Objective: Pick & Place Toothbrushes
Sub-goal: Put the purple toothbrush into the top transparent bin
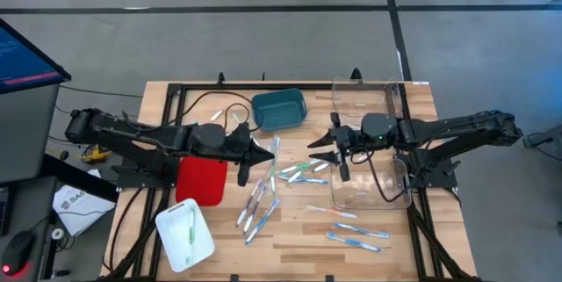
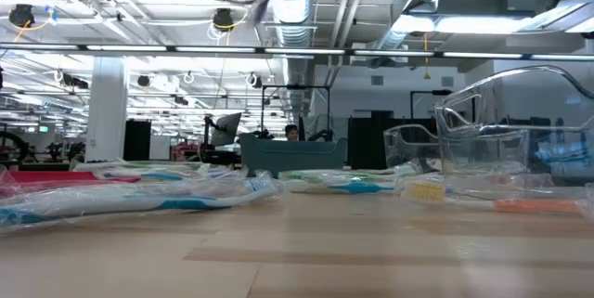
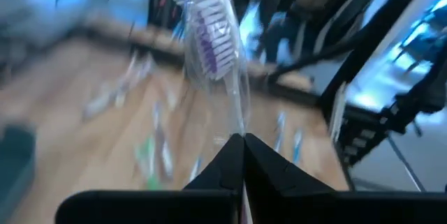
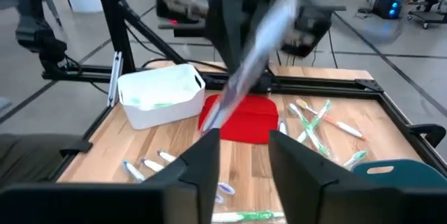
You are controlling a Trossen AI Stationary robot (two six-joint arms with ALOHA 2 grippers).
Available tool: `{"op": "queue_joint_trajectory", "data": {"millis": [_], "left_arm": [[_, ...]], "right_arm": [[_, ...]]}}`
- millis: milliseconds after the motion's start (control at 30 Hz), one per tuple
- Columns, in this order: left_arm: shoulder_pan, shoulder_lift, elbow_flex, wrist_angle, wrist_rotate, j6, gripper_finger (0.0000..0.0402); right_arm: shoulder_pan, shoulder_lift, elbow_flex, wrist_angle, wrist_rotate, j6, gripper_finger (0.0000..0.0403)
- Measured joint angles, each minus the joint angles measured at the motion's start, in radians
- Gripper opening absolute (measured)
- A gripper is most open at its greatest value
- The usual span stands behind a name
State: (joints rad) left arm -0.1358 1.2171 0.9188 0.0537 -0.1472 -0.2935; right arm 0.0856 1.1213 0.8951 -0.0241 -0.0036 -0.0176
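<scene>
Left gripper [image 1: 266, 156]: raised over the table's middle, fingers pressed together on the handle end of a wrapped purple-bristled toothbrush [image 3: 213, 49], which stands up from the fingertips in the left wrist view.
Right gripper [image 1: 321, 156]: facing the left gripper across the table's middle, fingers [image 4: 201, 155] parted with a clear gap between them; nothing is pinched between them.
Held toothbrush, right wrist view: a blurred slanting streak [image 4: 248, 67] just beyond the right fingertips, hanging from the left arm.
Loose toothbrushes [image 1: 303, 170]: scattered on the wooden table [image 1: 299, 234] between and in front of the two grippers; green and white ones near the centre, blue ones [image 1: 356, 240] toward the front right, a pink and blue group [image 1: 257, 205] at front centre.
White bin [image 1: 185, 235]: front left corner, with a green toothbrush inside.
Red tray [image 1: 201, 180]: just beside the white bin, under the left arm.
Teal bin [image 1: 279, 110]: rear centre.
Clear container [image 1: 369, 196]: right side, under the right arm.
</scene>
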Motion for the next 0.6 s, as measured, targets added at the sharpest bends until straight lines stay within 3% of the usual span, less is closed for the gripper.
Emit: {"op": "queue_joint_trajectory", "data": {"millis": [200,333,600], "left_arm": [[0.002,0.000,0.000,0.132,0.040,0.121,0.0000],[0.003,0.000,0.000,0.147,0.043,0.174,0.0000],[-0.023,0.000,-0.016,0.178,0.067,0.250,0.0000]], "right_arm": [[-0.001,0.069,0.000,0.122,-0.005,-0.026,0.0195],[0.000,0.117,0.028,0.162,-0.076,-0.036,0.0237],[0.013,0.247,0.113,0.165,-0.082,-0.008,0.0261]]}}
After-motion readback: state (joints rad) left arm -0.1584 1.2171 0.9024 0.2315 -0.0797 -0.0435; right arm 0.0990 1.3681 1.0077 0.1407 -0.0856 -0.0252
